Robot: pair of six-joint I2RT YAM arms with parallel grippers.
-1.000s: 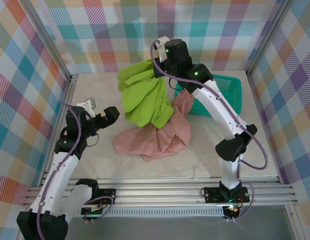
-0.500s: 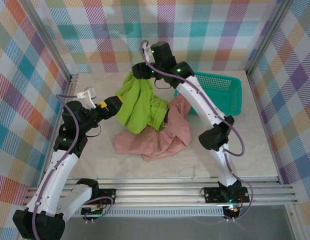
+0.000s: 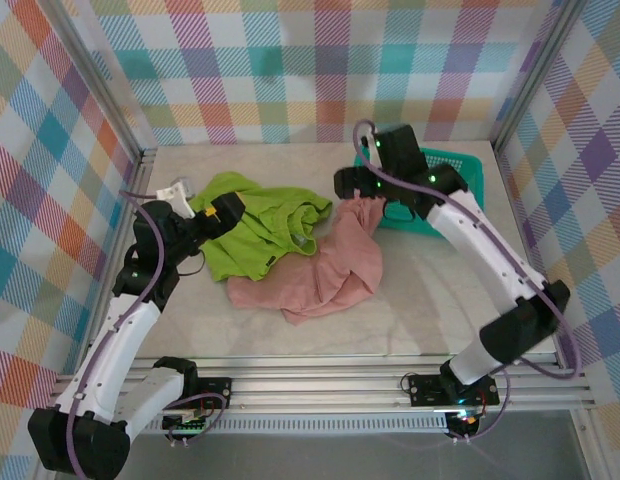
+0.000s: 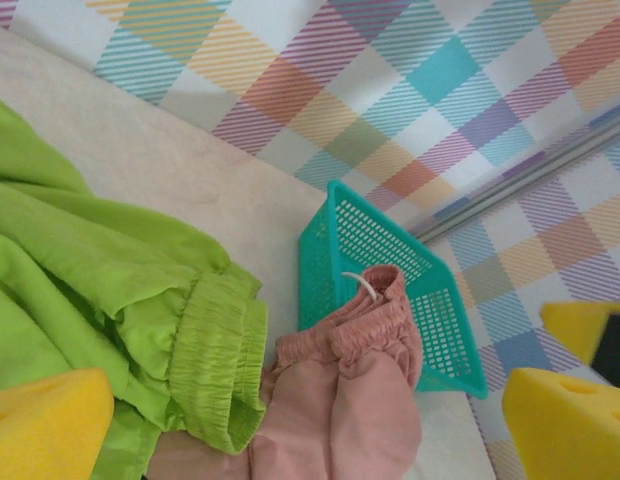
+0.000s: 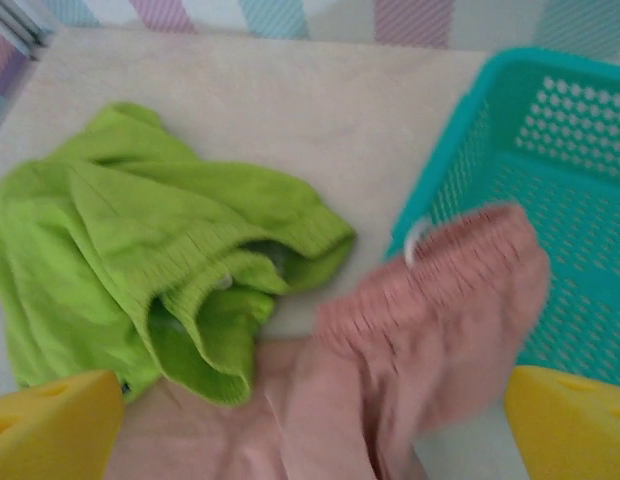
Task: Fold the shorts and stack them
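- Table: pale, flat, walled in by plaid panels; bears all items listed below.
- Pink shorts: crumpled in a heap at table centre. Gathered waist end, with a white cord loop, pointing toward the far right and touching the near-left corner of the basket. Unfolded.
- Green shorts: spread loosely at far left of centre, just beside the pink shorts and overlapping their upper-left edge. Elastic waistband turned toward the right, next to the pink waist. Unfolded; not stacked squarely.
- Basket: teal mesh, at far right of table, upright, with nothing seen inside.
- Right gripper: hanging above the pink waist end, near the basket corner. Yellow pads set wide apart, with nothing clamped between them.
- Left gripper: positioned at the left edge of the green shorts. Yellow pads set wide apart, with nothing clamped; contact with the fabric not discernible.
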